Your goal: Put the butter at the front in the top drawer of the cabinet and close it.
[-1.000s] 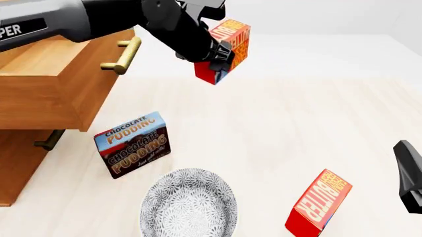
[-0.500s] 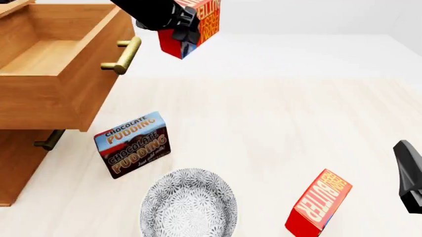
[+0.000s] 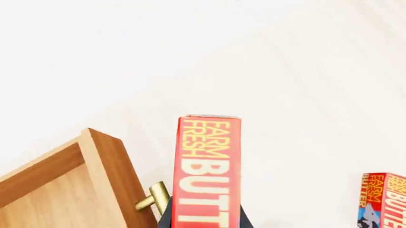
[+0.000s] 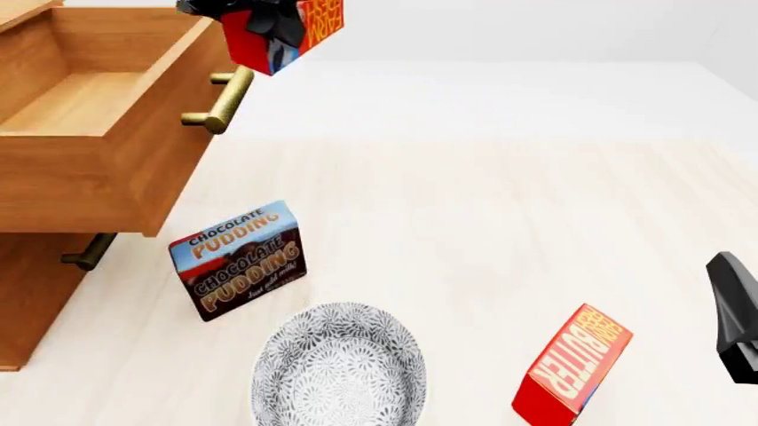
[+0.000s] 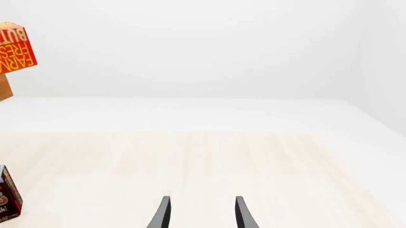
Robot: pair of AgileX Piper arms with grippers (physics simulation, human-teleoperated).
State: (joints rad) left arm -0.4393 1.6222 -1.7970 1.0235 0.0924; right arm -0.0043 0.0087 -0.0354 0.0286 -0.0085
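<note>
Aloft, butter (image 4: 284, 27) pinched in left claw (image 4: 255, 18)

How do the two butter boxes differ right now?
The held butter hangs in the air beside the open top drawer, gripped by the left gripper; the other butter box stands tilted on the table, ungripped. Both are red with orange lettered faces.

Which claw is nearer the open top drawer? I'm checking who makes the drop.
Left. The left claw holds the butter high beside the top drawer, near its handle. The right claw is open, low at the table's far right.
</note>
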